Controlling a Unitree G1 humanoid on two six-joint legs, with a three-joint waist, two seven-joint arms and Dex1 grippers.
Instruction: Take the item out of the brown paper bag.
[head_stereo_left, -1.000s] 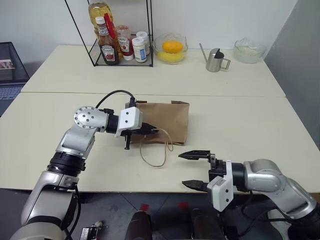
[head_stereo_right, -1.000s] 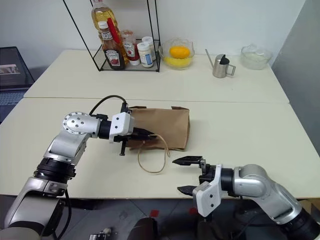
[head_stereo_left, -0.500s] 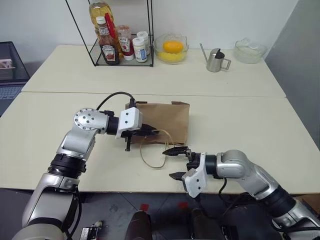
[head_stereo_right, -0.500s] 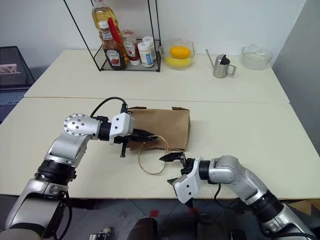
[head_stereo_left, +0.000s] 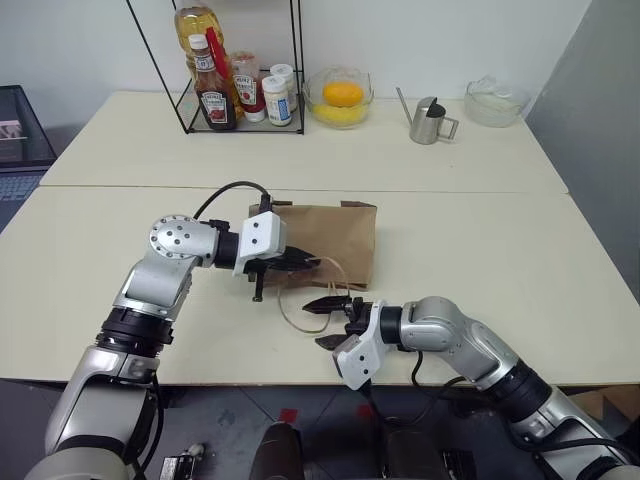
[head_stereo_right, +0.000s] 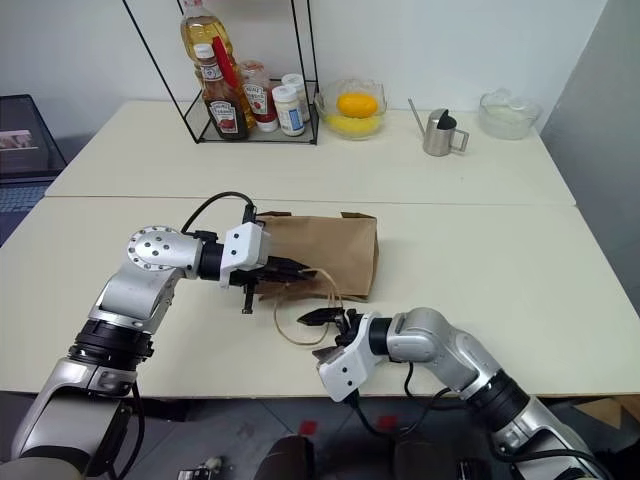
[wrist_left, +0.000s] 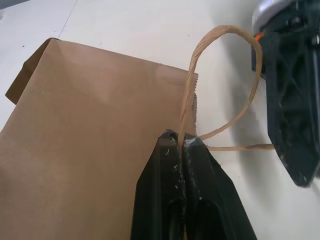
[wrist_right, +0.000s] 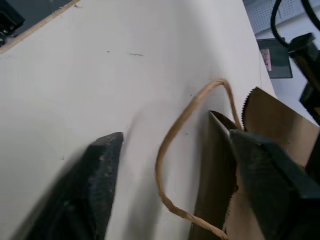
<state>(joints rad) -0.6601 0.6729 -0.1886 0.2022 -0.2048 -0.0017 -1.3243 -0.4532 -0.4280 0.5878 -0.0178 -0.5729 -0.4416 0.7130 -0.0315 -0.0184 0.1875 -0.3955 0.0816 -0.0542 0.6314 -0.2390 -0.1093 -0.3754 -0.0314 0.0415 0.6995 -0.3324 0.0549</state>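
We had the brown paper bag (head_stereo_left: 325, 243) lying flat on the counter (head_stereo_left: 480, 250), mouth toward us, both loop handles trailing off the near edge. The item wasn't visible in any view, so we couldn't say where it sat.

Left gripper (wrist_left: 181, 142) was fully closed, pinching the upper handle (wrist_left: 220, 75) right at the bag's serrated rim, holding that edge slightly raised. The left wrist view showed the twisted-paper cord running straight up out of the clamped fingers.

Right gripper (head_stereo_left: 327, 320) was low over the counter just in front of the bag mouth, jaws partly apart and holding nothing. The lower handle (wrist_right: 185, 150) lay in the gap between its fingers; we couldn't tell whether either finger touched it. One finger (wrist_right: 102, 172) was on the bare-counter side, the other (wrist_right: 267, 175) against the bag opening.

Behind the bag, well apart: wire rack (head_stereo_left: 215, 60) with sauce bottles, glass bowl of fruit (head_stereo_left: 342, 97), small metal watering can (head_stereo_left: 428, 119).
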